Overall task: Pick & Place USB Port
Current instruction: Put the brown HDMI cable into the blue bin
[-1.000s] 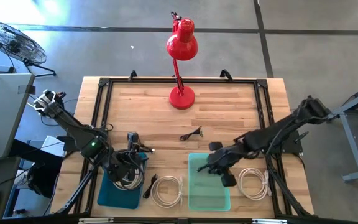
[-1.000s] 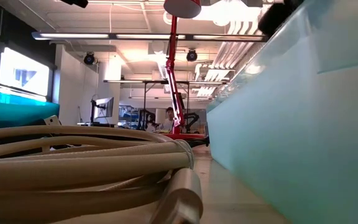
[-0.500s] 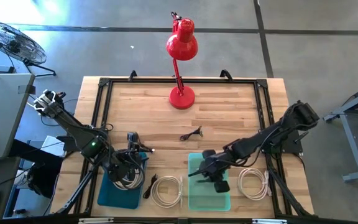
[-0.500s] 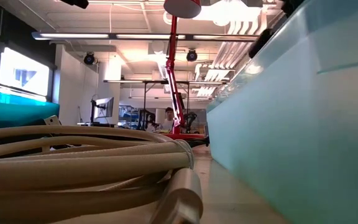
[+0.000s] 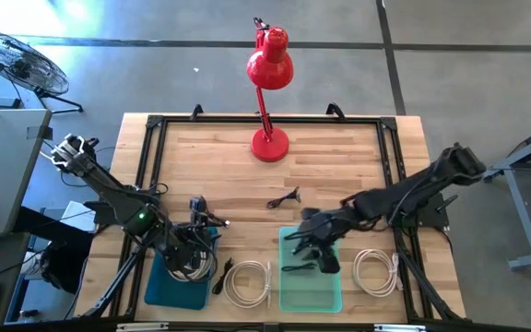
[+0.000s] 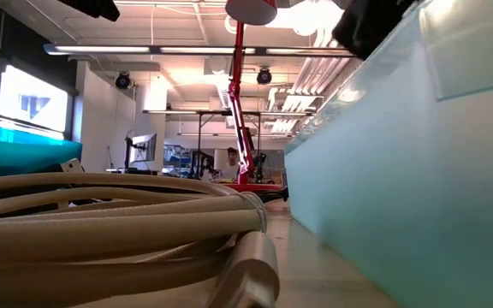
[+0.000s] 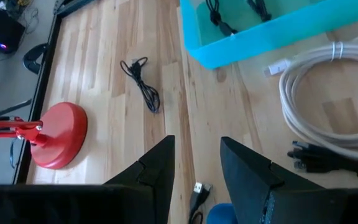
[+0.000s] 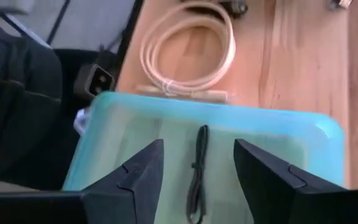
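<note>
Black cable (image 8: 197, 167) lies in unlabelled pale-green tray (image 8: 123, 134) below open right claw (image 8: 199, 180).

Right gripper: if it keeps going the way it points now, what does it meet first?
Likely the thin black cable lying in the pale green translucent tray; the open right gripper points straight at it, though depth is unclear.

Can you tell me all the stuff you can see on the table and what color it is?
lamp: one, red, far middle of the table
light tray: one, pale green, near edge, a black cable inside
blue tray: one, teal, near left, cables inside
white cable coils: two, either side of the light tray
loose black cable: one, mid-table
left hand: black, over the blue tray
right hand: black, open, over the light tray
</note>
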Robot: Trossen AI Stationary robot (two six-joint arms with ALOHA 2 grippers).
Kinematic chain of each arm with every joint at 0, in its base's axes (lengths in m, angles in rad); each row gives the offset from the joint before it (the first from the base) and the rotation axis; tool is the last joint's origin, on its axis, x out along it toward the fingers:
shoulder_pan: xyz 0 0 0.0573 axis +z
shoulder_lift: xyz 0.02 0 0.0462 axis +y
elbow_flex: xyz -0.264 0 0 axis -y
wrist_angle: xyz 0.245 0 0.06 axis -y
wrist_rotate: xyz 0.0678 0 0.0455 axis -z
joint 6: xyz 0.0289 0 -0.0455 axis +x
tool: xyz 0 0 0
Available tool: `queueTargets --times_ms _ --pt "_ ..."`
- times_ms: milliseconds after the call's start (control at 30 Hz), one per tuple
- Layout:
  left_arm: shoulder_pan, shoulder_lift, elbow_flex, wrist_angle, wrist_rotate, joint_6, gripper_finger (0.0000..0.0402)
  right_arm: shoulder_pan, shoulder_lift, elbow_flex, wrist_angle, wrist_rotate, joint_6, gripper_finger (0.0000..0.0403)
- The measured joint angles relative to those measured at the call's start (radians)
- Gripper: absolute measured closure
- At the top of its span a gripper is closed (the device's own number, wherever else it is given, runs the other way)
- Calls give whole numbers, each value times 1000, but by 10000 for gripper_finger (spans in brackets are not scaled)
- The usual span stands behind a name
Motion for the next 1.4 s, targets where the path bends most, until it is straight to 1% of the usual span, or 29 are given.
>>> queueTargets --times_ms 100,200,267,400,567,733,800,867,1067,1233,1400 --pt "0 6 1 8 3 0 277 -14 -87 13 -166 -5 35 223" --pt "-1 10 0 4 12 8 277 -27 -179 17 -318 4 185 231" --pt "0 11 1 0 11 13 277 -24 -235 18 -380 7 286 236" --pt "0 12 1 -2 -8 45 277 52 -303 3 -402 0 452 245" --pt "0 12 1 -2 -23 74 277 166 -313 -4 -406 32 617 257" --pt "0 12 1 3 -10 75 277 277 -266 -4 -408 98 767 264" --pt "0 12 1 4 -2 75 277 316 -239 -4 -410 138 838 265" --pt "0 12 1 5 -1 72 277 353 -201 -4 -423 156 906 265" --pt "0 17 1 17 21 59 277 435 -67 -4 -513 113 1145 265" --pt "0 16 1 54 22 54 277 481 43 -5 -500 93 1216 265" --pt "0 17 1 100 25 53 277 519 145 -5 -513 44 1260 265"
